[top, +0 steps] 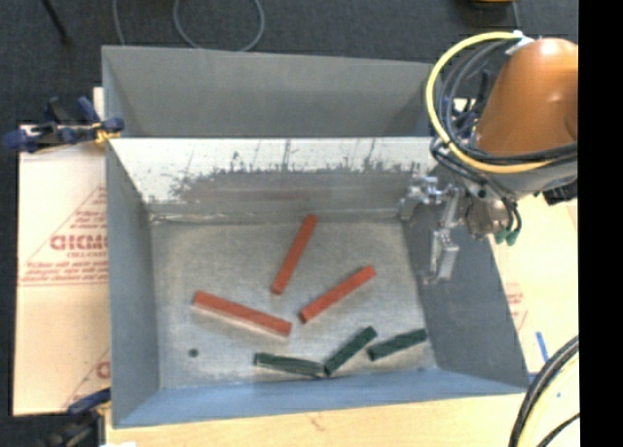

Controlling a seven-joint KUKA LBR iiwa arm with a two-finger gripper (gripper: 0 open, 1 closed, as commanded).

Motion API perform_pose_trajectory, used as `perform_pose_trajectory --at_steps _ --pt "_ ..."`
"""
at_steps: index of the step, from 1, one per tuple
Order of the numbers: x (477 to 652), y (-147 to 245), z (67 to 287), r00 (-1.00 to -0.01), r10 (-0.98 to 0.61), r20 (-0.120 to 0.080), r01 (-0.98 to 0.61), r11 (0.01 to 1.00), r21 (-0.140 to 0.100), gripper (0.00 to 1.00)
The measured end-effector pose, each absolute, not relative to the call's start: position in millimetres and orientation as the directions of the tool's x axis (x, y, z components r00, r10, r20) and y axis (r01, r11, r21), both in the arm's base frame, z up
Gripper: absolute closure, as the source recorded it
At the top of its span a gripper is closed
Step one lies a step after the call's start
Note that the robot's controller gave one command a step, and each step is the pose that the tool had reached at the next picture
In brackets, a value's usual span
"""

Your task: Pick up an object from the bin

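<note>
Grey metal bin [273, 104], with sloped walls round a flat floor. At its right side, the gripper [441, 265], hung below the orange cover [531, 94] of the wrist and ringed above by yellow and dark cables [458, 75]. Sits low against the sloping right wall, above the right edge of the floor. Points downward. Touches no stick. Fingers spread or pressed together: cannot tell.

Six sticks loose on the floor, three orange and three dark green, all apart from the gripper. Nearest to it, the right orange stick [337, 294], slanting from lower left to upper right, upper end turned toward the gripper yet well short of it. Below that, the right green stick [397, 344], near the front right corner of the floor, lying almost level. Just beside it, the middle green stick [350, 349], tilted, lower end touching the left green stick [288, 364], laid along the front edge. Farther left, the upper orange stick [294, 254], steeply slanted near the middle of the floor. Toward the left front, the left orange stick [241, 314], right end near the lower end of the right orange stick. All flat on the floor, in a single layer.
</note>
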State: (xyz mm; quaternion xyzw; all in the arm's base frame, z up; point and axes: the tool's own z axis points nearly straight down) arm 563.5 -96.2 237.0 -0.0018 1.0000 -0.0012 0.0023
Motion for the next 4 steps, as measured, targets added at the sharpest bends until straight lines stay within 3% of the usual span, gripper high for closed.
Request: perform_pose_trajectory --at_steps 1,2,3,4 --pt "559.7 -72 82 -0.906 -0.423 0.001 -0.423 0.906 0.000 0.00" --pt "561.0 -73 84 -0.906 -0.424 -0.003 -0.424 0.906 -0.003 1.00" --pt "572.7 -49 186 -0.912 -0.409 -0.012 -0.409 0.912 -0.006 1.00" --pt "624.3 -79 283 -0.718 -0.696 -0.007 -0.696 0.718 -0.008 1.00"
